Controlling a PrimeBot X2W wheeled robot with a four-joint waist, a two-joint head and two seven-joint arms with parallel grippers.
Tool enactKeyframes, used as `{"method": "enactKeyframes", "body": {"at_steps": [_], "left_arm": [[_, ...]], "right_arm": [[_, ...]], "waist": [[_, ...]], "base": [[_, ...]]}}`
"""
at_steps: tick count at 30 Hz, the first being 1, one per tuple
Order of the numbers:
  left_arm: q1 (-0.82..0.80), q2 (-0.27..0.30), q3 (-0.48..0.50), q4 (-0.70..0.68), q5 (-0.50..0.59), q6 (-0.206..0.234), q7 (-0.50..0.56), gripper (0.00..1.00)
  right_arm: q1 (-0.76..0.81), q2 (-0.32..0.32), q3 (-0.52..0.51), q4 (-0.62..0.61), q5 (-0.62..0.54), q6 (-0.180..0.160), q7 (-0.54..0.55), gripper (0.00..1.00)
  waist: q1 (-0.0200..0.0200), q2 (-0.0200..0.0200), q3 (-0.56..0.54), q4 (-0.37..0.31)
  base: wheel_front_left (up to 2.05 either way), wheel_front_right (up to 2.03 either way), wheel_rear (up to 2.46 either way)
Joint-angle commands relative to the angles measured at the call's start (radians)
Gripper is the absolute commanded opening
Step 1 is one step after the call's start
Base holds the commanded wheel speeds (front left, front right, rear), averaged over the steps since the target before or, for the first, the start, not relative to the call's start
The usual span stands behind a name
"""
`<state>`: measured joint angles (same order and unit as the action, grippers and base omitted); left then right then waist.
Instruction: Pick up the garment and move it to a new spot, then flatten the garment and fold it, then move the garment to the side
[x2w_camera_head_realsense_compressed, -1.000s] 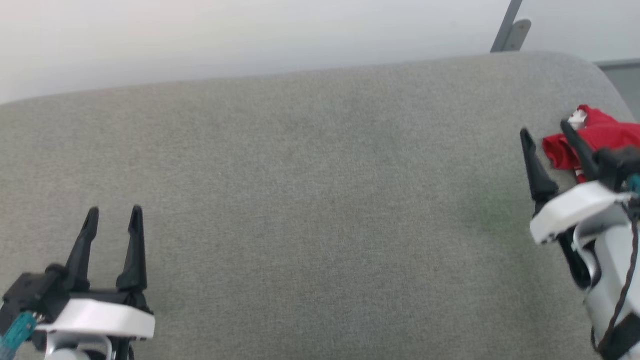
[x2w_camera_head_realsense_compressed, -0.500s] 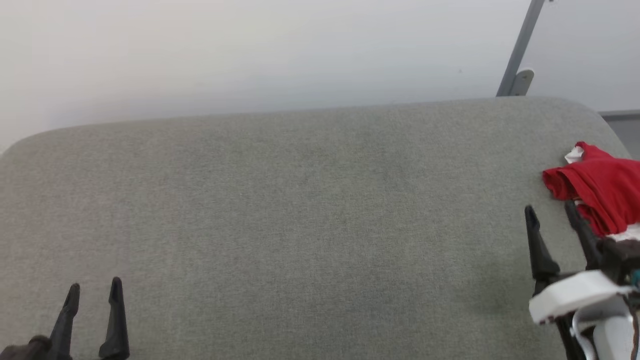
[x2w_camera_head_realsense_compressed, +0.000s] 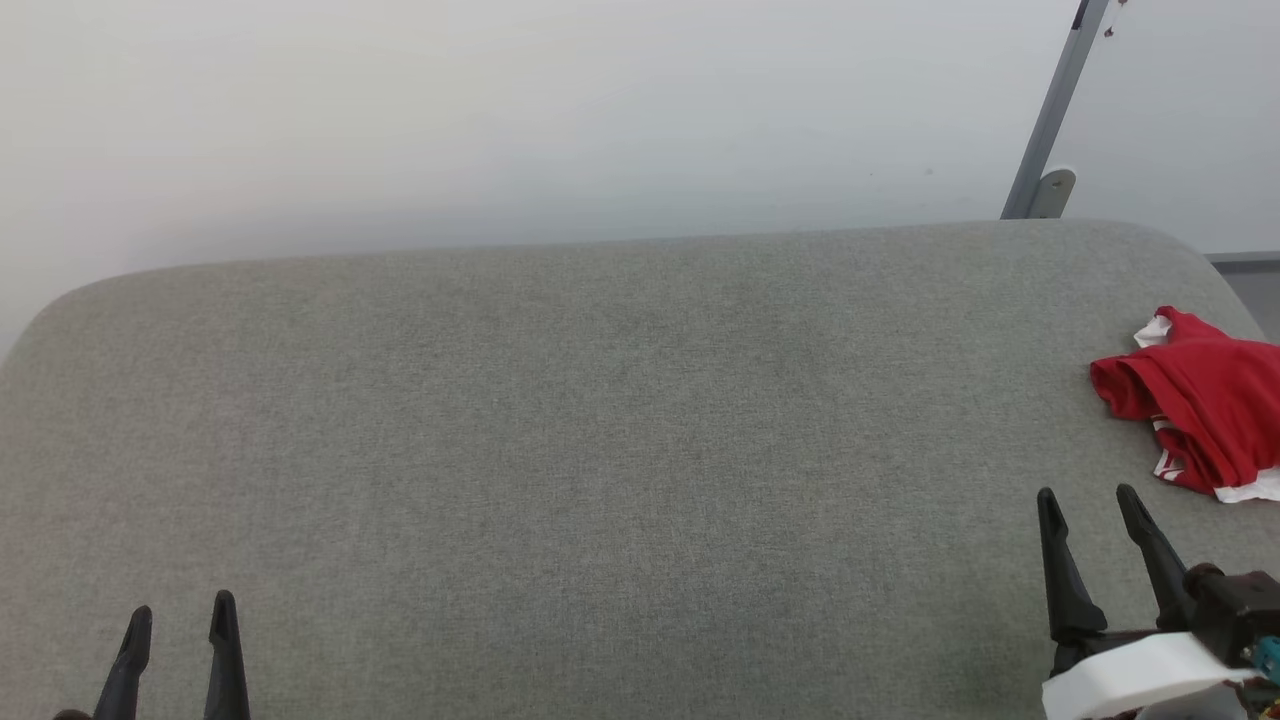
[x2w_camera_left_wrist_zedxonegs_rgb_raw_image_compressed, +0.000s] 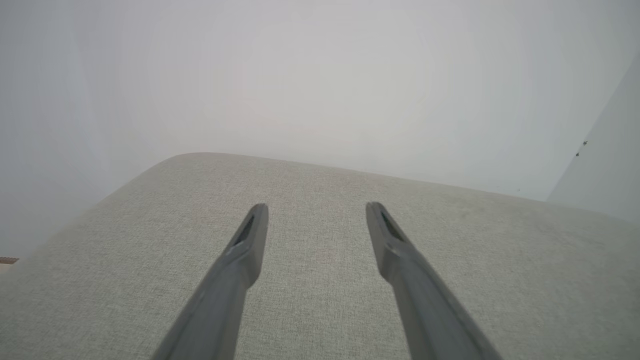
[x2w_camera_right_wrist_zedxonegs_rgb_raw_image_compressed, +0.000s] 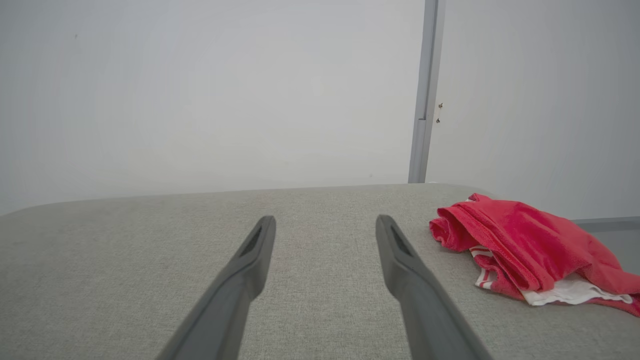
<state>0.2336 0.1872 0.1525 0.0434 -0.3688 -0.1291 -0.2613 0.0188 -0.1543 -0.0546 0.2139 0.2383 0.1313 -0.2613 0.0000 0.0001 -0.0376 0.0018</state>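
The garment (x2w_camera_head_realsense_compressed: 1200, 410), a bright red shirt with white and striped trim, lies bunched at the far right edge of the grey padded table (x2w_camera_head_realsense_compressed: 600, 450). In the right wrist view the garment (x2w_camera_right_wrist_zedxonegs_rgb_raw_image_compressed: 520, 250) sits ahead and to the right of the fingers. My right gripper (x2w_camera_head_realsense_compressed: 1085, 495) stands open at the lower right, a short way in front of the garment and apart from it, with nothing between its fingers. My left gripper (x2w_camera_head_realsense_compressed: 180, 610) is open at the lower left, over bare table, also empty. The left wrist view shows my left gripper (x2w_camera_left_wrist_zedxonegs_rgb_raw_image_compressed: 316, 207) above the grey surface.
A pale wall rises behind the table's rounded far edge. A grey metal strip (x2w_camera_head_realsense_compressed: 1050, 120) runs up the wall at the back right. The table's right edge curves away just beyond the garment.
The head camera has tilted up, so everything sits lower in the picture. The right gripper has drawn back from the garment toward me; the garment has stayed on the table.
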Motion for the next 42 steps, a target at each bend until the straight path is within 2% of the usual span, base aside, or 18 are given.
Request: {"method": "enactKeyframes", "body": {"at_steps": [1, 12, 13, 16, 42], "left_arm": [[0.013, -0.001, 0.002, -0.003, -0.003, -0.001, -0.005, 1.0], [-0.005, -0.011, -0.006, -0.014, 0.006, -0.001, -0.005, 1.0], [-0.001, -0.01, -0.006, -0.007, 0.003, 0.0, 0.0, 0.0], [-0.002, -0.027, -0.011, 0.019, -0.005, 0.0, 0.005, 0.0], [-0.115, -0.062, -0.019, 0.077, -0.406, 0.0, 0.125, 0.0]], "right_arm": [[0.016, 0.008, -0.004, -0.011, -0.003, -0.001, -0.003, 1.0], [0.046, 0.033, -0.021, -0.04, -0.016, -0.001, -0.003, 1.0], [0.036, 0.029, -0.018, -0.034, -0.013, 0.0, 0.0, 0.0], [0.044, 0.036, -0.016, -0.009, -0.006, 0.0, 0.004, 0.0], [-0.014, 0.058, -0.031, 0.002, 0.441, 0.0, 0.125, 0.0]], "waist": [[0.0, -0.0001, -0.001, 0.001], [0.0, -0.0001, -0.004, 0.004], [0.0, -0.0001, -0.004, 0.004], [0.0, -0.0001, -0.004, 0.004], [0.0, -0.0001, 0.005, 0.003]], "base": [[0.0, 0.0, 0.0], [0.0, 0.0, 0.0], [0.0, 0.0, 0.0], [0.0, 0.0, 0.0], [0.0, 0.0, 0.0]]}}
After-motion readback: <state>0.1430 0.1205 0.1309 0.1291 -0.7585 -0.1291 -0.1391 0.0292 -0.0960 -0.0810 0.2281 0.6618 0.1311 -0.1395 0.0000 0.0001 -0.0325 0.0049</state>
